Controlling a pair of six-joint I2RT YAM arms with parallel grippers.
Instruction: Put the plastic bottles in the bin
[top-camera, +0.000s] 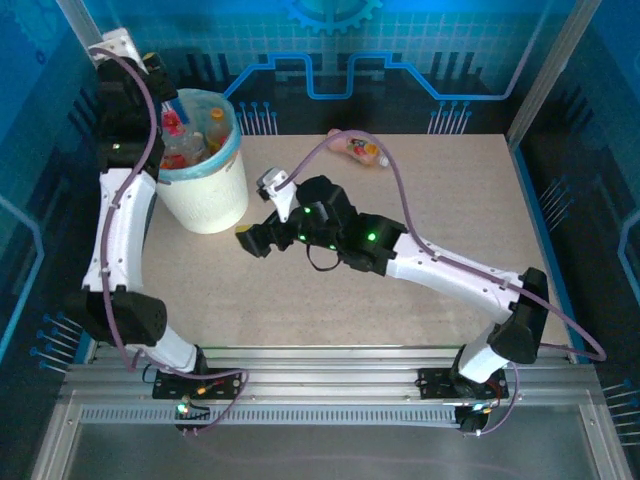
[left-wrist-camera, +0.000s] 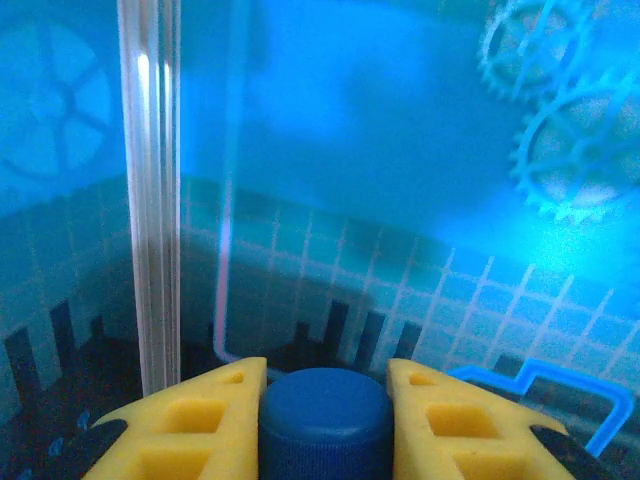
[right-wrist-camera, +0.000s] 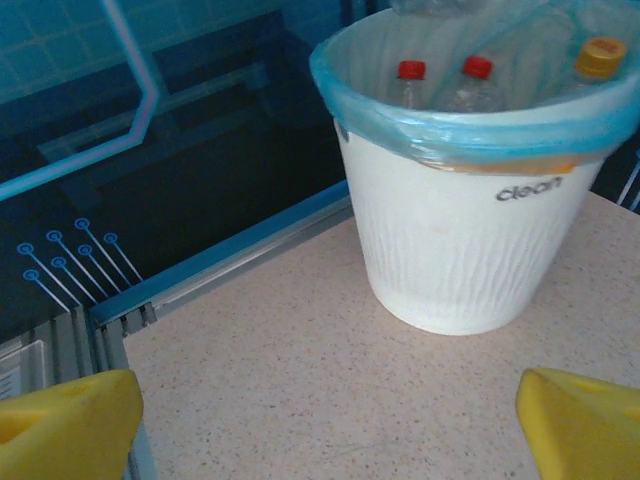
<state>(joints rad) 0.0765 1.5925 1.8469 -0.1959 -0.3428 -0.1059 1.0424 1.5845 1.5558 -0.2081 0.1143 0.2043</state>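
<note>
The bin (top-camera: 215, 195) stands at the table's far left, a white bucket with a light-blue liner. It holds several plastic bottles (top-camera: 190, 135). In the right wrist view the bin (right-wrist-camera: 460, 230) shows two red-capped bottles (right-wrist-camera: 411, 75) and an orange-capped one (right-wrist-camera: 603, 55). My left gripper (left-wrist-camera: 325, 400) is shut on a bottle's dark blue cap (left-wrist-camera: 325, 425); from above it (top-camera: 158, 85) hovers over the bin's far-left rim. One pinkish bottle (top-camera: 358, 148) lies on the table at the back. My right gripper (top-camera: 252, 238) is open and empty, high over the table just right of the bin.
The tabletop (top-camera: 400, 220) is bare speckled beige. A metal rail (right-wrist-camera: 220, 265) runs along the table's edge left of the bin. Blue enclosure walls close in the back and sides.
</note>
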